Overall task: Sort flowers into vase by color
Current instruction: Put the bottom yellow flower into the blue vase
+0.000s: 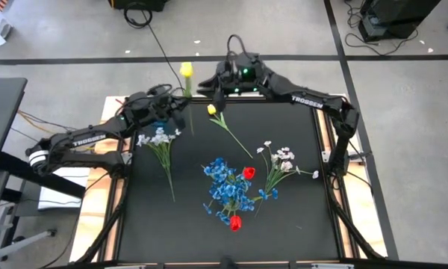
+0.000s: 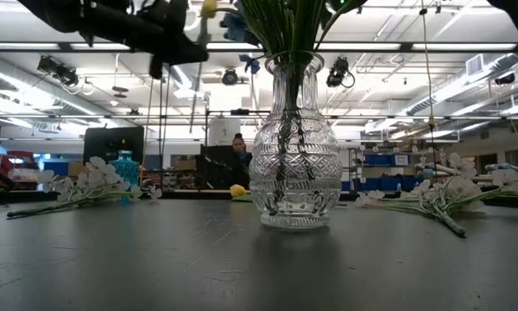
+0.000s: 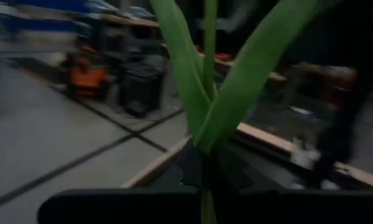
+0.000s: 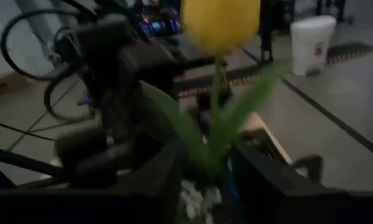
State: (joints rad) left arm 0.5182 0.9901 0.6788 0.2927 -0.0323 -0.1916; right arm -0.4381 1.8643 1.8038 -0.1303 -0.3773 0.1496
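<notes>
At the table's far edge, a yellow tulip (image 1: 186, 70) is held upright by the left gripper (image 1: 181, 104), fingers clamped on its stem; the right gripper (image 1: 218, 96), jaws partly open, sits alongside.

Yellow tulip up close, dead centre between two dark fingers.
The tulip (image 4: 221, 23) stands upright on its green stem, leaves (image 4: 174, 121) spreading either side, rising from between the fingers (image 4: 155, 180). Beside it, the other arm (image 4: 112, 93), trailing black cables. A white bin (image 4: 313, 42) stands on the floor beyond.
</notes>
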